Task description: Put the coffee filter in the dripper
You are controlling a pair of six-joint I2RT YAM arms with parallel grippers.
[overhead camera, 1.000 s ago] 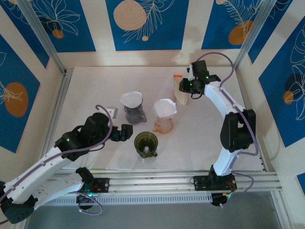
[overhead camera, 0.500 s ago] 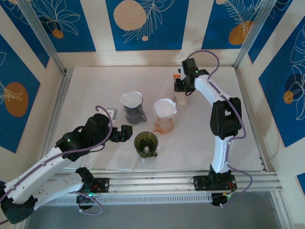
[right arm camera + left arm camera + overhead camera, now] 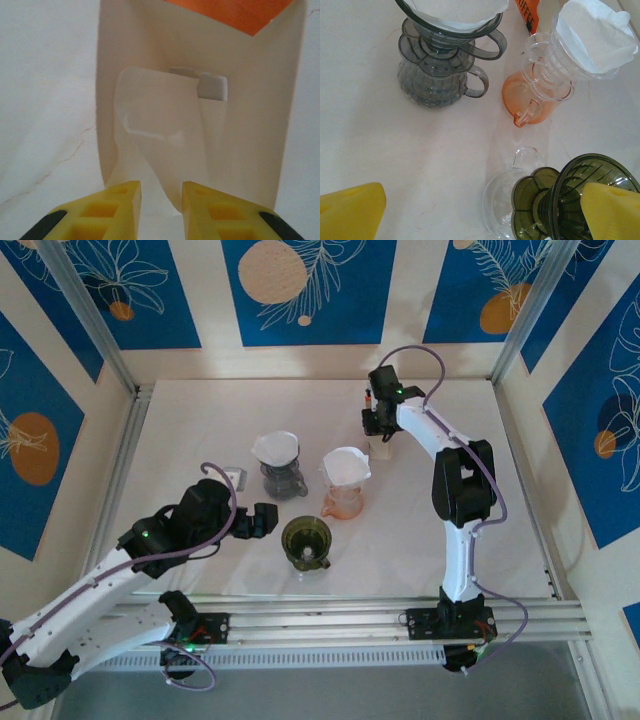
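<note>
Right tool (image 3: 161, 206): narrow, astride coffee filter (image 3: 160, 115) in bag (image 3: 252, 130) at upper frame, likely to draw it out, grip unsure | left tool (image 3: 262, 518): wide, beside empty dripper (image 3: 306, 540), lower centre

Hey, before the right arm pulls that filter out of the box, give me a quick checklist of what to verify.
1. Lower edge of the filter lies between the fingers of the right pincer: ok.
2. Pincer clamped firmly on it: cannot tell.
3. Single sheet taken from the filter box: cannot tell.
4. Green dripper upright and unlined: ok.
5. Left pincer open, holding nothing: ok.
</note>
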